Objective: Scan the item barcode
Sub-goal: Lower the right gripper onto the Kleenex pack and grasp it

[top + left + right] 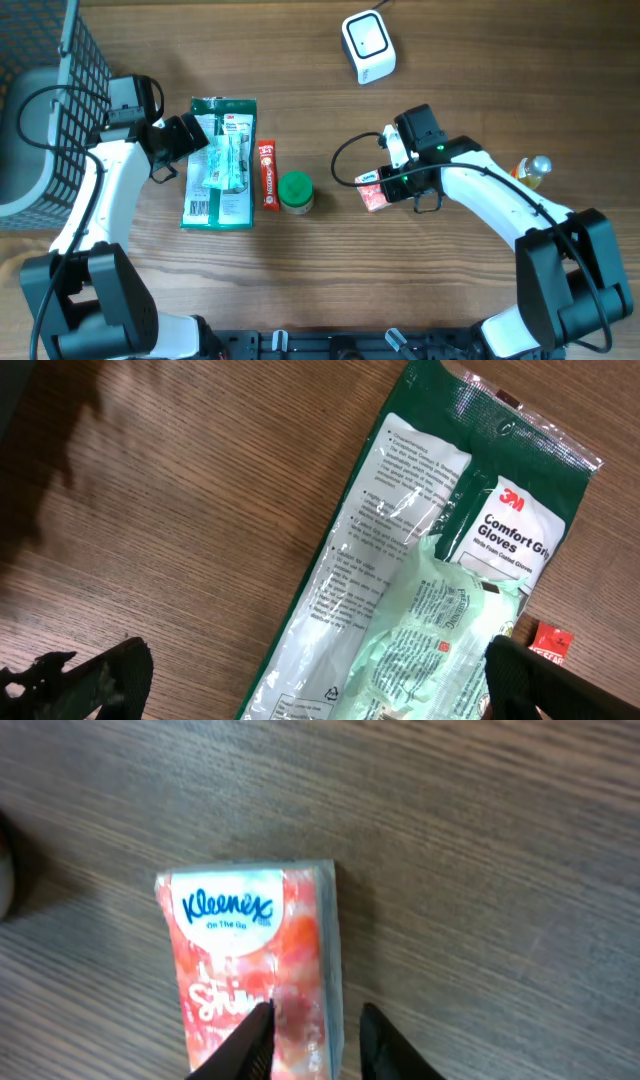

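Two barely parted right gripper (312, 1032) jaws are straddling the Kleenex pack (240, 950) edge on the table (300, 290), hold unclear, left gripper (320, 680) hovering wide open, empty; a squarer pinch is looking wise before presenting it to the far scanner (367, 45).

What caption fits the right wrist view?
The open right gripper over one edge of a Kleenex tissue pack on the wooden table.
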You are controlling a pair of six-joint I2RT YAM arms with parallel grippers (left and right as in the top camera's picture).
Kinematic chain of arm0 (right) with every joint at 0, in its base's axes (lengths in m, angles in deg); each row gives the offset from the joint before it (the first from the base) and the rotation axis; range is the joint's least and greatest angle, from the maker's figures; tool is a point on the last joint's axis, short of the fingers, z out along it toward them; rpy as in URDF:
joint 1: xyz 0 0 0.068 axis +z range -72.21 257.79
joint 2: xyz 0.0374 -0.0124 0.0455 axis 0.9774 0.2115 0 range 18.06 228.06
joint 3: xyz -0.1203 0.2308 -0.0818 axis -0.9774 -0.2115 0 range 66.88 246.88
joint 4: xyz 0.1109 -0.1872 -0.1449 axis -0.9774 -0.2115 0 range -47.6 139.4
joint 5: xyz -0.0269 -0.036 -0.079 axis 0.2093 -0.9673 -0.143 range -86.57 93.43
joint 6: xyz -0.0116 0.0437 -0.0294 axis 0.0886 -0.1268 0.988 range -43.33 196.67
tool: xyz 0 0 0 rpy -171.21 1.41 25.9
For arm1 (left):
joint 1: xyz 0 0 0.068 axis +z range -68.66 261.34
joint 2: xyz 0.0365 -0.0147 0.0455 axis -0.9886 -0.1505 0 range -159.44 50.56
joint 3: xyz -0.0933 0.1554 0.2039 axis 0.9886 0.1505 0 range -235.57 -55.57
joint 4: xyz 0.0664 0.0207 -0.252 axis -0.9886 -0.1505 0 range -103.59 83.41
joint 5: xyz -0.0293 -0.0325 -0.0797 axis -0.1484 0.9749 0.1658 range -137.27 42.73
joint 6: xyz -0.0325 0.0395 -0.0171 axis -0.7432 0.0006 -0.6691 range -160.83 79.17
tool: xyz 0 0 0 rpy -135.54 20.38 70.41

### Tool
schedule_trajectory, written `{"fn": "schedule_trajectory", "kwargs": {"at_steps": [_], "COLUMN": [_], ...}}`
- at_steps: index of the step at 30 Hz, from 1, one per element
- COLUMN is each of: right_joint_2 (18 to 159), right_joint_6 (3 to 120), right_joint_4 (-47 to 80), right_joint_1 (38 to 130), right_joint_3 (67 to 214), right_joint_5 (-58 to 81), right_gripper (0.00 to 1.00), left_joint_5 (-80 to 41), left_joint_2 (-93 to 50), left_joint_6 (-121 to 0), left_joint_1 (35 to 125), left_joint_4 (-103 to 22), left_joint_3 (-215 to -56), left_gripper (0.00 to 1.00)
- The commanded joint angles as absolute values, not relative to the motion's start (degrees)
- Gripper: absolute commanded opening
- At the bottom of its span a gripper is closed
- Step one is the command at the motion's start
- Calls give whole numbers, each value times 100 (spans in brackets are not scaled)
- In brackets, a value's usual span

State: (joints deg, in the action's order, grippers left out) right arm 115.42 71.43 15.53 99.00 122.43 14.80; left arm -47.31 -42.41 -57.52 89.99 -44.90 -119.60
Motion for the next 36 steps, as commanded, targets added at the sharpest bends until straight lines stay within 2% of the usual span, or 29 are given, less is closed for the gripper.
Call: {"fn": "schedule_trajectory", "kwargs": {"at_steps": [1, 29, 32, 36], "right_joint_2": [11612, 11612, 11612, 11612], "right_joint_6": [7220, 7213, 7202, 7198], "right_joint_4": [1686, 2541, 2543, 2550], "right_joint_1": [9920, 9920, 9920, 9920], "right_joint_3": [12129, 11437, 11437, 11404], "right_joint_5": [1690, 1935, 1804, 1721], "right_gripper": [31, 30, 23, 22], "left_joint_5": [-4685, -4685, -4685, -4685], "left_joint_2": [-4123, -4123, -4123, -4123], "left_joint_6": [-5782, -5782, -5782, -5782], "left_joint_1": [9021, 9021, 9021, 9021], "left_joint_4": [-4472, -4472, -4472, -4472], "left_joint_3": [-12013, -12013, -12013, -12013], "left_gripper": [100, 100, 100, 100]}}
